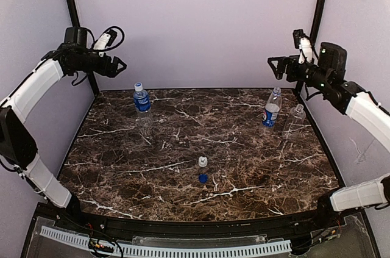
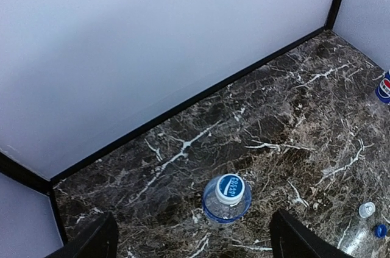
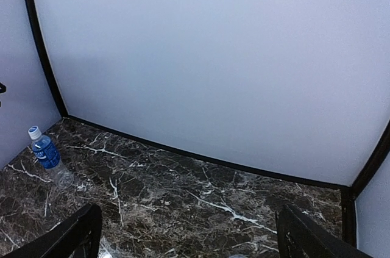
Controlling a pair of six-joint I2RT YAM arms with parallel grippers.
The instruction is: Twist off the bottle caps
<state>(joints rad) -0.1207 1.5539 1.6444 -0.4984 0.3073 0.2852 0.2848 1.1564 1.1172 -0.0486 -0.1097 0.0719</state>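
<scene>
Bottle caps, a white cap [image 1: 203, 161] and a blue cap [image 1: 203, 178], both small round plastic pieces, are lying loose near the middle of the glossy, white-veined dark marble tabletop [image 1: 122, 166] in the top view. The clear blue-label bottle [image 1: 142, 100] is standing capped at far left. The Pepsi bottle [image 1: 272, 108] and the unlabelled bottle [image 1: 295, 121] are standing at far right. Both arms are reaching high with bent elbows, the left gripper [image 1: 117, 64] and right gripper [image 1: 274, 68] pointing inward. In the left wrist view, black fingers [image 2: 91, 243] are standing spread wide above the capped bottle. In the right wrist view, the fingers [image 3: 76, 236] are gaping equally wide.
</scene>
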